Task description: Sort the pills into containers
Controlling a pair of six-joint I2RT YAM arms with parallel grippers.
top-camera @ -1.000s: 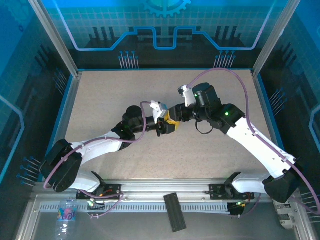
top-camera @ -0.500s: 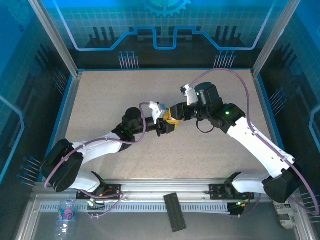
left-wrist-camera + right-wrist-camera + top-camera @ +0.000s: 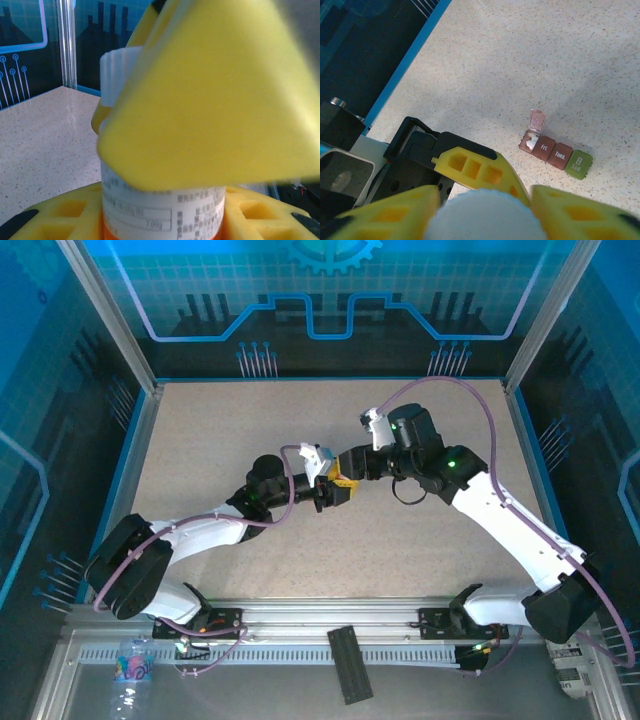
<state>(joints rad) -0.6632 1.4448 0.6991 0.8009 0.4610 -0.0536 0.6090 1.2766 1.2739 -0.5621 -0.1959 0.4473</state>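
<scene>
Bright, even overhead light. Left wrist view blurred close-up; bottle (image 3: 160, 210) label soft. Faint shadows on table (image 3: 600, 65).

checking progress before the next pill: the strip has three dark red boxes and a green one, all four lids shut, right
Not all four: the lid at the dark red end of the strip stands open, with white pills inside. The other three lids are shut. The right wrist view shows it.

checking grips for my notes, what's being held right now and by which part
The white bottle, gripped low on its labelled body by the left end effector. The right end effector flanks its cap; whether it clamps the cap cannot be told.
</scene>
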